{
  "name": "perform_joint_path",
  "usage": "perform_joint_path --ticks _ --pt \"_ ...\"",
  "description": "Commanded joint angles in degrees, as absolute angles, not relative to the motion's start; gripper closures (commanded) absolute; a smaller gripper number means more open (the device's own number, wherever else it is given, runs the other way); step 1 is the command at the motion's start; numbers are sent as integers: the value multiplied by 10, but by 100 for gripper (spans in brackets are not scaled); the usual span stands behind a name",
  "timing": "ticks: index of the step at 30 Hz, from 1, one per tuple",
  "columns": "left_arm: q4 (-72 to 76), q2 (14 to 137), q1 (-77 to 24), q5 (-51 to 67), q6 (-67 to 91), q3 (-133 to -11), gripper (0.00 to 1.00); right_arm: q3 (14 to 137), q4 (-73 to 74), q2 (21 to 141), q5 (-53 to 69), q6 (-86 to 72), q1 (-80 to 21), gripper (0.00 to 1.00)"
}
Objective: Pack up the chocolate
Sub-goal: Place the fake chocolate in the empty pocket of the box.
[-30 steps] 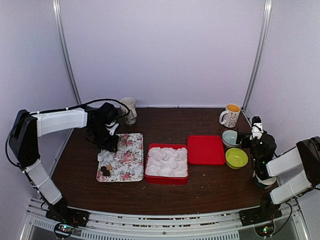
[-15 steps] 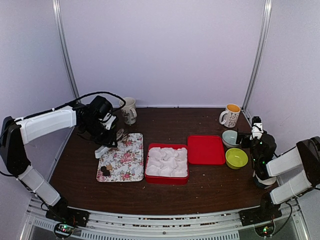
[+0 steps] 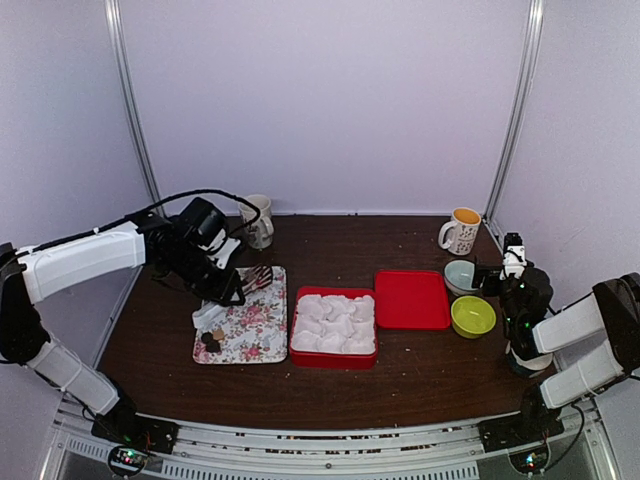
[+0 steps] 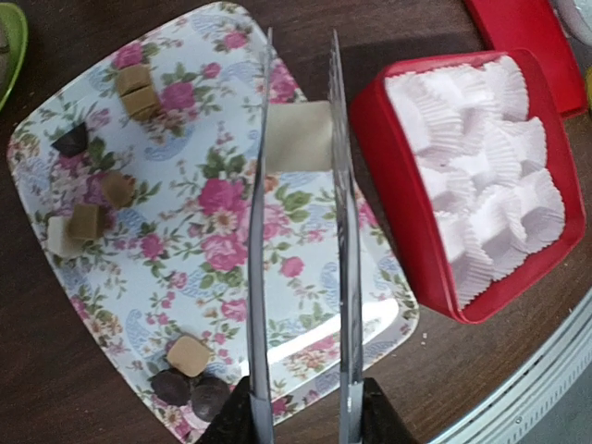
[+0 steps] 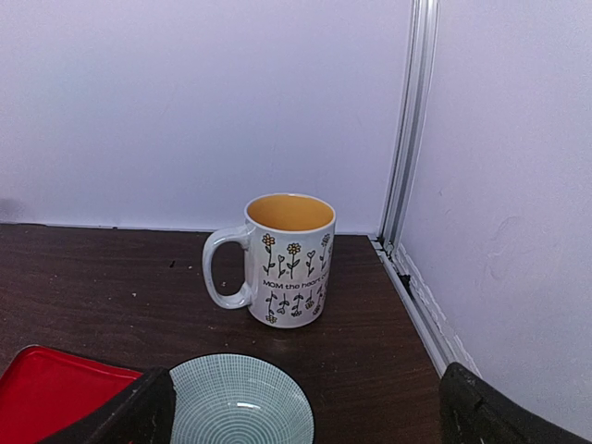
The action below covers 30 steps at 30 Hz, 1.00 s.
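Grips the tongs (image 4: 344, 277) with the left jaws, clamped on the handle end, blades reaching out over the floral tray (image 4: 166, 277). Pinches one tan chocolate (image 4: 298, 137) between the blade tips, over the tray's side nearest the red box (image 4: 416, 231); cannot tell whether lifted or touching the tray.

On the tray, scattered: the other pieces (image 4: 134, 83), mostly tan along one side with a dark one among them, plus one tan and two dark bunched at the corner close to the wrist.

Inside the box: white paper cups (image 4: 481, 176), packed side by side. Between pinched piece and cups: only a strip of bench (image 3: 420, 370) and the box's red wall.

Just right of the box: the red lid (image 3: 411, 299), lying flat. Beyond it: a grey bowl (image 5: 240, 402) and a green bowl (image 3: 472, 316).

Holds the right jaws wide apart, gripping nothing, raised beside the bowls. Faces a flowered mug (image 5: 289, 261) at the back right corner. Behind the tray, near the left arm: a second mug (image 3: 258, 220).
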State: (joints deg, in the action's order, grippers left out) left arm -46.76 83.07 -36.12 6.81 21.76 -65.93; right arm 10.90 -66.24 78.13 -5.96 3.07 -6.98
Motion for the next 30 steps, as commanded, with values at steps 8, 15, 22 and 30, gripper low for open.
perform_joint_path --ticks 8,15,22,30 --pt "-279 861 -412 178 240 -663 71 119 -667 777 -52 31 -65 0" --pt "-239 950 -460 200 248 -725 72 119 -667 777 -52 31 -65 0" --pt "-213 1024 -489 196 247 -765 72 119 -667 777 -52 31 -65 0" --pt "-188 1074 -494 192 242 -786 72 119 -667 777 -52 31 -65 0"
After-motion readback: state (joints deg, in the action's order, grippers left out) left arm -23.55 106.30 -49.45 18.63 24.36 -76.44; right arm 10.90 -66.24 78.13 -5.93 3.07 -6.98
